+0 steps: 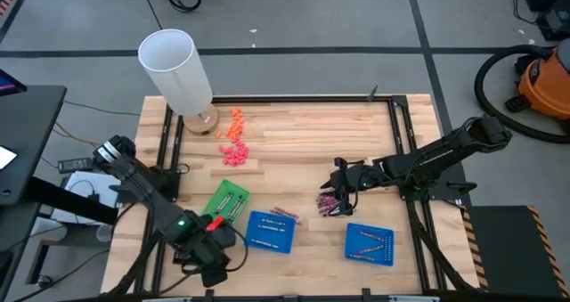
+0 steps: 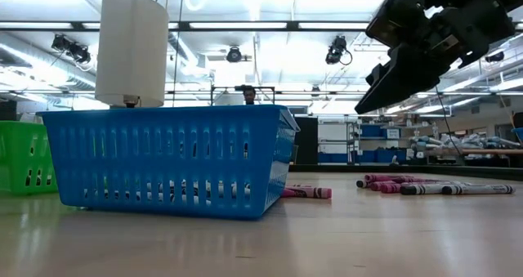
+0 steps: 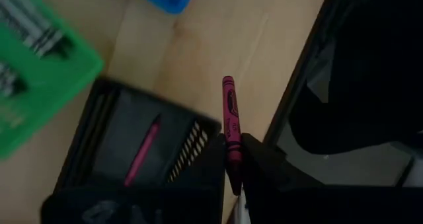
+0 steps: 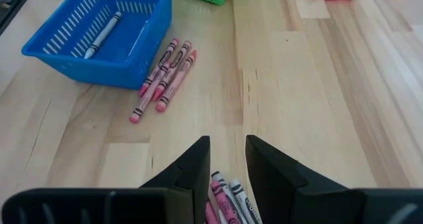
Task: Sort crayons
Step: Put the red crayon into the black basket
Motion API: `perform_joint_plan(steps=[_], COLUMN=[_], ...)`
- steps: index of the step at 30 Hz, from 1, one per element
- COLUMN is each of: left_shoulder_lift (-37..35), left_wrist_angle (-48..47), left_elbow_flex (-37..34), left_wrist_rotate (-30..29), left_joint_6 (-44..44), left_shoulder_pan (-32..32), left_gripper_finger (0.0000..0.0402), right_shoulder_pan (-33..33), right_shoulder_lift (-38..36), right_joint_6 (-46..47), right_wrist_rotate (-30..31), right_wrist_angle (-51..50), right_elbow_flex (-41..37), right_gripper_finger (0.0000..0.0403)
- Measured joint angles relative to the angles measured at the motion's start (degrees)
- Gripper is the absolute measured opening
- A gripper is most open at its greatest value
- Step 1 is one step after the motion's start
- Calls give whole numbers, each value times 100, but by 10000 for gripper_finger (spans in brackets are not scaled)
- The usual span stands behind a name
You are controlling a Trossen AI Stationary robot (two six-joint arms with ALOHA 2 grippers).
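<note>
L fingers (image 3: 232,159) pinch maroon crayon (image 3: 230,121) over black tray (image 3: 106,118); R fingers (image 4: 227,164) parted, empty.

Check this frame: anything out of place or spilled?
Yes. Four pink crayons lie loose on the table beside the blue tray, not in it, and a second loose heap sits under the right gripper. Orange-pink bits lie scattered near the white cylinder.

The crayons (image 4: 162,78) have paper wrappers with tiny print, but no words can be read.
</note>
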Motion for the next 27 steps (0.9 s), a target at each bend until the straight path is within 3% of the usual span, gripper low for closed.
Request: perform_joint_plan(steps=[6,12,21,27], left_shoulder_lift=[-152,-145,-160,-136], left_wrist_angle=[-998,-1045,335,1272], left_elbow_flex=[8,-499,-1777,-2050], left_wrist_rotate=[-36,-295,-439,-913], left_joint_6=[-1036,-1485,-1229,-626], left_shoulder_pan=[-513,-913,-897,-865], left_gripper_finger=[36,36,37,37], right_shoulder_pan=[50,116,118,118], right_shoulder_lift=[0,0,0,0], right_joint_6=[4,-43,-84,-99], right_wrist_rotate=[-7,75,132,133], right_wrist_angle=[13,24,18,8], right_elbow_flex=[0,0,0,0], right_gripper_finger=[107,107,107,107])
